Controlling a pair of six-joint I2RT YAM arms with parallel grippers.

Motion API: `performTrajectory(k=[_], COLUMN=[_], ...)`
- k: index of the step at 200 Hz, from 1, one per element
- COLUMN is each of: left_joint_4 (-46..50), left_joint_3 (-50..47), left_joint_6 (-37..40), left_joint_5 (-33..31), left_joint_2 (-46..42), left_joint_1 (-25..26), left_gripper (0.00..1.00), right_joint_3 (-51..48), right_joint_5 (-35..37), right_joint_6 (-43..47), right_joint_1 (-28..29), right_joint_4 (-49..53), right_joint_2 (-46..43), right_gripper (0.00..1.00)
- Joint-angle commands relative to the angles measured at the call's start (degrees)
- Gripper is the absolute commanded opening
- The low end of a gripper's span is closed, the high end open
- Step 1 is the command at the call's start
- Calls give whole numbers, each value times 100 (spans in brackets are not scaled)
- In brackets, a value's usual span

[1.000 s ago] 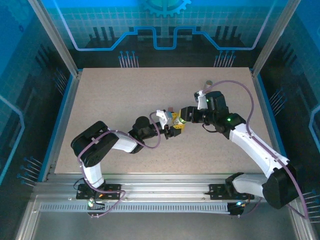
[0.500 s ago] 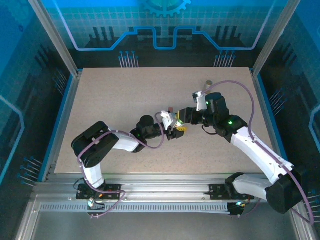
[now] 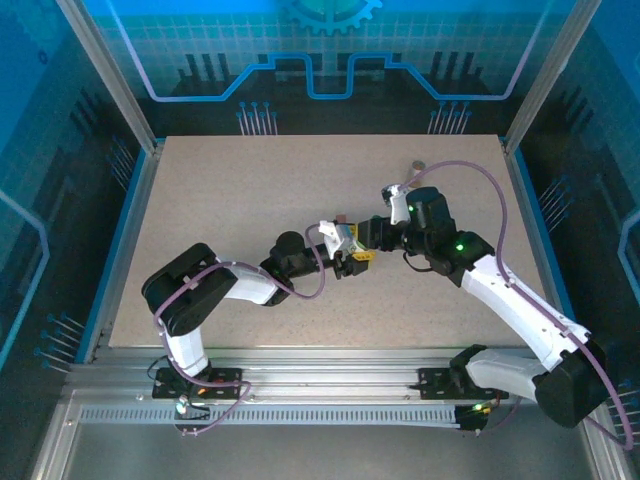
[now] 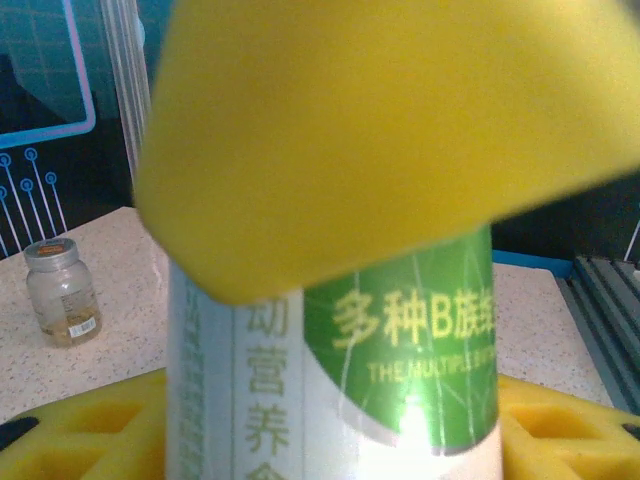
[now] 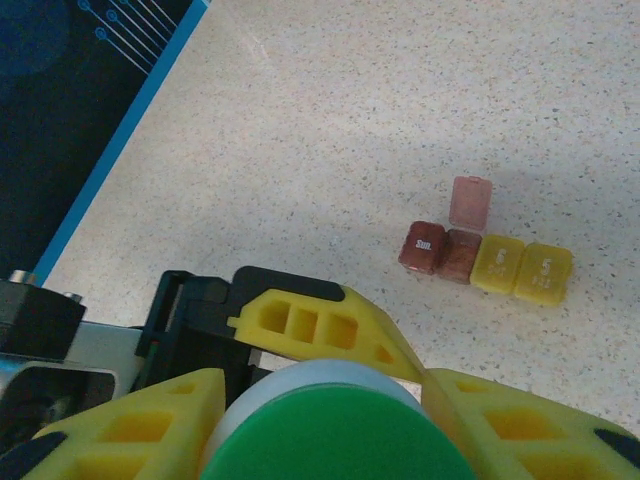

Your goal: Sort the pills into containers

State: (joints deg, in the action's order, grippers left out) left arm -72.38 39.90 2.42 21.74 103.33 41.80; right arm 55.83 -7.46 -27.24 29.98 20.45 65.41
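Between claws, green-capped bottle (image 4: pixel 400 340) upright; left claw (image 4: pixel 330 440) pads (image 4: pixel 90 430) flank body, grip unclear; right claw (image 5: pixel 330 400) clamped on cap (image 5: pixel 335 440) from above. Beyond, apart on worktop (image 5: pixel 400 100): dark red boxes (image 5: pixel 442 250), one lid (image 5: pixel 470 202) open; yellow boxes (image 5: pixel 522 270) adjoining, row crosswise to right claw.

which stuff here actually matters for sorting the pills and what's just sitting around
For the job: green-capped bottle, dark red pill box, yellow pill box.
Lying about: small glass jar, standing apart from the rest.
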Motion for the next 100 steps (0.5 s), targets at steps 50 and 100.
performTrajectory(k=[50, 100], left_joint_4=[-298, -23], left_joint_3=[-48, -22], left_joint_6=[-162, -15], left_joint_5=[47, -16], left_joint_2=[-133, -231], left_joint_1=[-1, -1], left_gripper=[39, 11], right_joint_3=[179, 173], right_joint_5=[83, 192], right_joint_6=[62, 26], right_joint_1=[105, 83], right_joint_4=[82, 142], right_joint_2=[-177, -287], right_gripper=[31, 53])
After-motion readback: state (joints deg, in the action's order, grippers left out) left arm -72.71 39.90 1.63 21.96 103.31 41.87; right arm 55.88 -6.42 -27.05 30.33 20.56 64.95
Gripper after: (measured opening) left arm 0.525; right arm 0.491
